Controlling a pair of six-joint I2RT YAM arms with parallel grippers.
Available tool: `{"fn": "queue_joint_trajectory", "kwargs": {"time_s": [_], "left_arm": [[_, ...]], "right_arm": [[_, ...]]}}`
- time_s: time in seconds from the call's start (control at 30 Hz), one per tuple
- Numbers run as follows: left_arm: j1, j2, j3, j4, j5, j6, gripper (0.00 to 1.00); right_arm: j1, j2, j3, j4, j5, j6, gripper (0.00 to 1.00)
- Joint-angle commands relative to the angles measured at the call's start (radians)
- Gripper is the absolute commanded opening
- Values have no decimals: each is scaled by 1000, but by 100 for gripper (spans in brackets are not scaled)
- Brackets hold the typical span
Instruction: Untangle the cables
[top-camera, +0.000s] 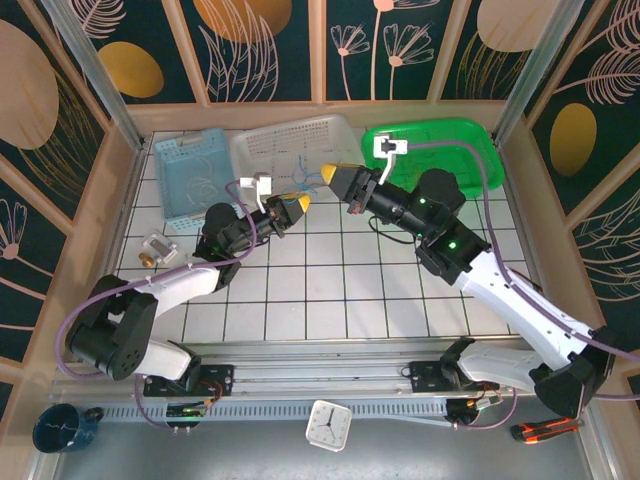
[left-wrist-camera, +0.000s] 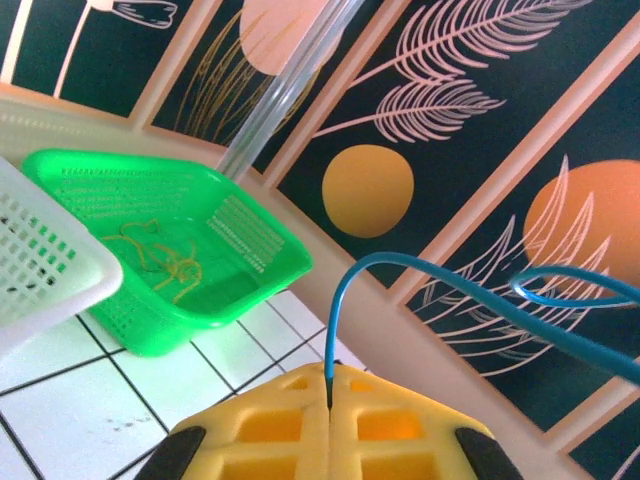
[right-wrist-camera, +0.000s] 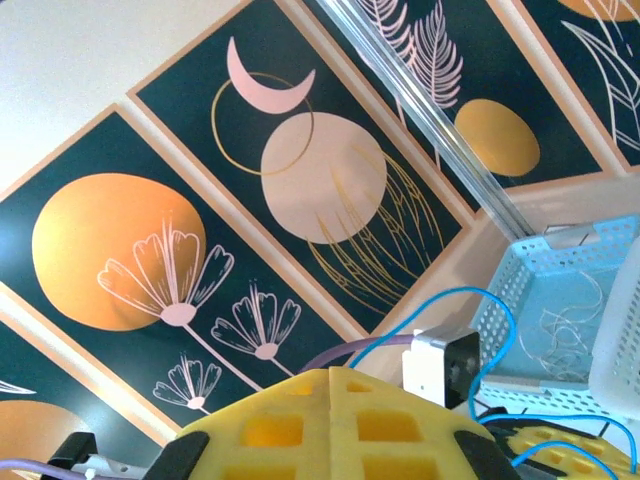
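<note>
Pinching a thin blue curly wire over the far middle of the white tiled bench.
Squeezed tight in the shut left yellow pincer, looping up and away toward the right yellow pincer, just beside and also closed. Cannot tell whether gripping anything there. Likely next: opening the right pincer and moving it to the green basket. Also lying in the green plastic basket: thin yellow wires.

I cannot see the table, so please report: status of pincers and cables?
Left pincer shut on blue cable, raised. Right pincer shut, blue cable by its tips, grip unclear. No obstacle seen between pincers.
</note>
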Motion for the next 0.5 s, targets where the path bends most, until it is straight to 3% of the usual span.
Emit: {"fn": "queue_joint_trajectory", "kwargs": {"time_s": [0.0,0.47], "left_arm": [[4,4,6,55,2,4,0],[5,-95,-159,70,-88,14,0]], "right_arm": [[-30,-56,25,22,32,-13,0],[-356,-197,-92,0,87,39,0]]}}
